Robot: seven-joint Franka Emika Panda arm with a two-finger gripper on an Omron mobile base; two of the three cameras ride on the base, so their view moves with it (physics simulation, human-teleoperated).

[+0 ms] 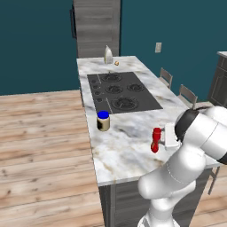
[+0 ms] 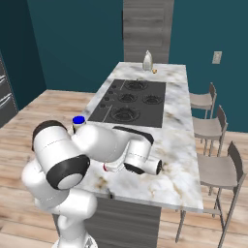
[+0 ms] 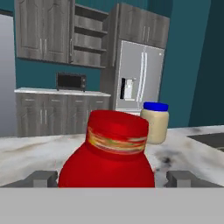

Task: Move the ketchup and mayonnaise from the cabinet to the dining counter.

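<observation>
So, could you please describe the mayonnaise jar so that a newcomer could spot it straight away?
Find the long marble-topped dining counter with the black cooktop set into it. On the bare marble just in front of the cooktop's near left corner stands the mayonnaise. It is a squat cream jar with a bright blue lid, unlike the all-red ketchup further right or the pale cone-shaped bottle at the far end.

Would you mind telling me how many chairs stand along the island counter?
3, lined along the counter's right side: nearest chair, middle chair, farthest chair. More could be hidden beyond the frame.
</observation>
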